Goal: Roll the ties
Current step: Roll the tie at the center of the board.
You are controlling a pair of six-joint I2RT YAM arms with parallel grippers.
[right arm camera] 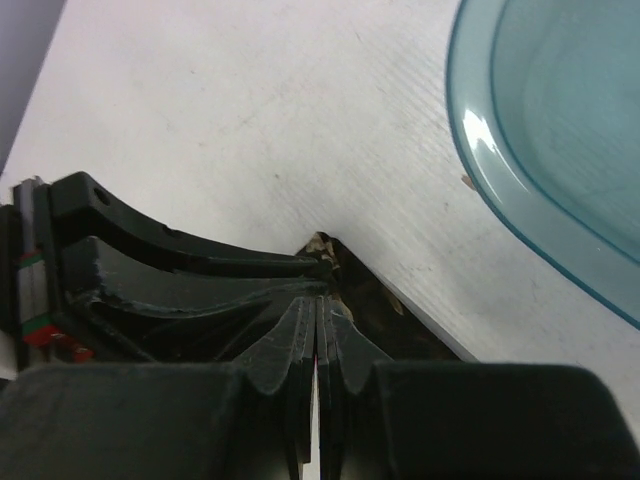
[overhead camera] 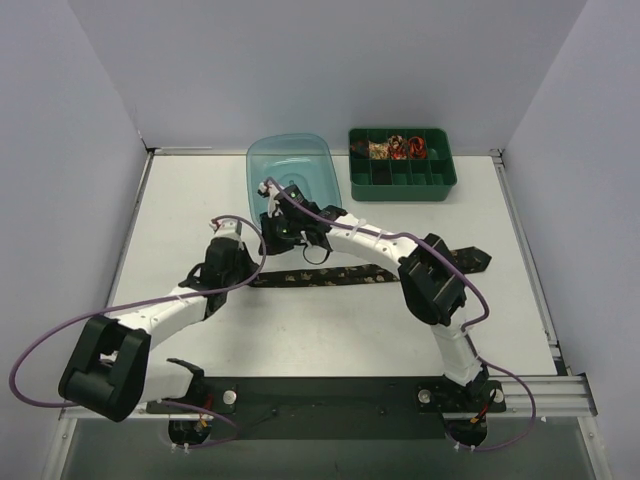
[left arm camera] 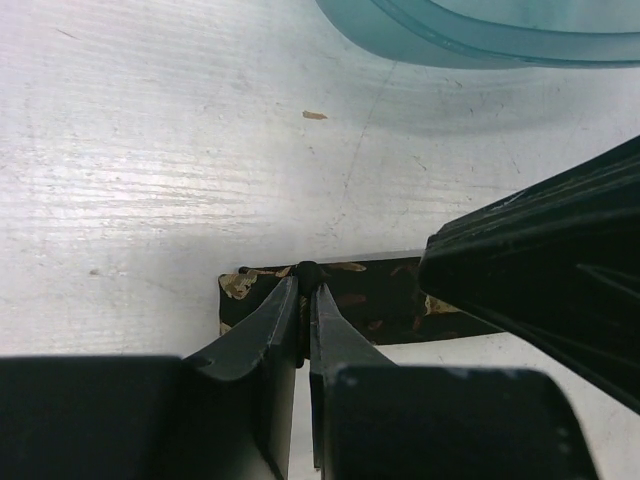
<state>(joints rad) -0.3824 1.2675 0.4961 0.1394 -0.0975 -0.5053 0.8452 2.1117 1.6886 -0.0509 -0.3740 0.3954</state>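
Note:
The black tie [overhead camera: 350, 275] with a gold-tan pattern lies flat across the table, its wide end at the right. Both grippers meet at its narrow left end. My left gripper [overhead camera: 252, 272] is shut, pinching a small fold of the tie's end [left arm camera: 345, 300] between its tips [left arm camera: 308, 275]. My right gripper [overhead camera: 272, 262] is shut, its tips [right arm camera: 320, 300] down on the same end of the tie [right arm camera: 365, 290]. I cannot tell whether fabric is between its pads. Rolled red and beige ties [overhead camera: 395, 148] sit in the green tray.
A green compartment tray [overhead camera: 400, 185] stands at the back right. A blue translucent bowl [overhead camera: 290, 165] sits just behind the grippers and shows in both wrist views [left arm camera: 500, 30] [right arm camera: 560, 150]. Purple cables loop over both arms.

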